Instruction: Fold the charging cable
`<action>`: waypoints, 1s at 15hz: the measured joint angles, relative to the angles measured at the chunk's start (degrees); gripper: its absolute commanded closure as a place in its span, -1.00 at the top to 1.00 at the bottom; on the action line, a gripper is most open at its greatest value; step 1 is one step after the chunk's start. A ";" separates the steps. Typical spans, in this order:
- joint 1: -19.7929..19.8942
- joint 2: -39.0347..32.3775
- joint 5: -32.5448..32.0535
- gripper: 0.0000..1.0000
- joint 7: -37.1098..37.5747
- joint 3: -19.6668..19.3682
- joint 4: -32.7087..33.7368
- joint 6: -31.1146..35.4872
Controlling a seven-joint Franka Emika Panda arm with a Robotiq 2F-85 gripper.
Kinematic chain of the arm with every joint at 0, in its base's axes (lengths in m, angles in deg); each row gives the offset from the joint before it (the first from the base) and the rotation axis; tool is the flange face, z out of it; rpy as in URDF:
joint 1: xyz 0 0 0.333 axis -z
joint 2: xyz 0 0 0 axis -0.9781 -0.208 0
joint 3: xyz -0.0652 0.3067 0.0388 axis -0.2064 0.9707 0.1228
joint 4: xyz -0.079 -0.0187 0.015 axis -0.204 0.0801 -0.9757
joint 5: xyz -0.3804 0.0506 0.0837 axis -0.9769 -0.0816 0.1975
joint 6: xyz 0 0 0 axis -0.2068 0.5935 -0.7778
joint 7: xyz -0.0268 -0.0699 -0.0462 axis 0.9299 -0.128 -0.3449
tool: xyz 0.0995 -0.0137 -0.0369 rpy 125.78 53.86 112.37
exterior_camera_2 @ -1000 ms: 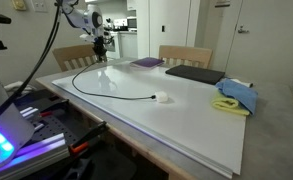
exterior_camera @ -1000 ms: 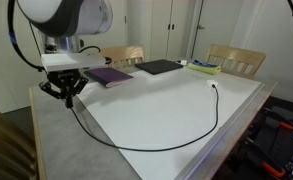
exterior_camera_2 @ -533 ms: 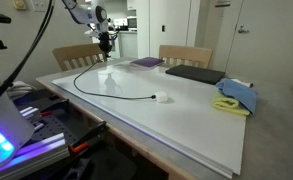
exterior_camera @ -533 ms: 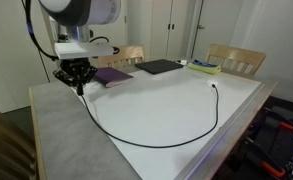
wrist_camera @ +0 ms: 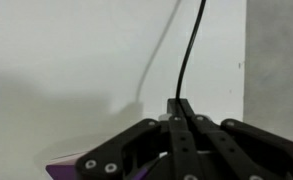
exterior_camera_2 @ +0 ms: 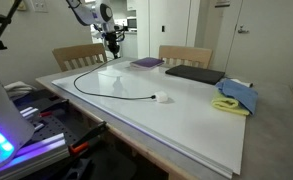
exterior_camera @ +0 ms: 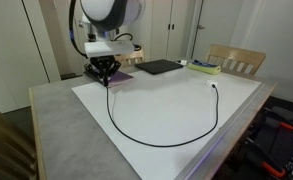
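Note:
The charging cable [exterior_camera: 176, 146] is a thin black cord lying in a wide loop on the white table top, with its small white plug [exterior_camera: 213, 86] at the far end. It shows in both exterior views, with the cord [exterior_camera_2: 90, 92] ending at the plug [exterior_camera_2: 162, 97]. My gripper [exterior_camera: 105, 73] is shut on the cable's other end and holds it above the table beside the purple book [exterior_camera: 124, 71]. In the wrist view the cord [wrist_camera: 189, 50] runs up from between my closed fingertips [wrist_camera: 181, 104].
A black flat pad [exterior_camera_2: 194, 74] lies beside the purple book [exterior_camera_2: 146, 62]. A blue and yellow cloth [exterior_camera_2: 236, 96] sits near the table edge. Wooden chairs [exterior_camera: 236, 60] stand at the far side. The white top [exterior_camera: 166, 105] sits on a grey table.
My gripper has carried the cable end across toward the purple book. The loop has narrowed on that side. The plug end has stayed put.

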 measured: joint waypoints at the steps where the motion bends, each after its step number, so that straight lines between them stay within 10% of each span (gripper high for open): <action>1: 0.01 1.27 -1.12 -0.98 1.29 -0.33 -2.32 0.57; 15: -0.06 2.61 -6.37 -0.98 9.33 -1.58 -4.89 0.35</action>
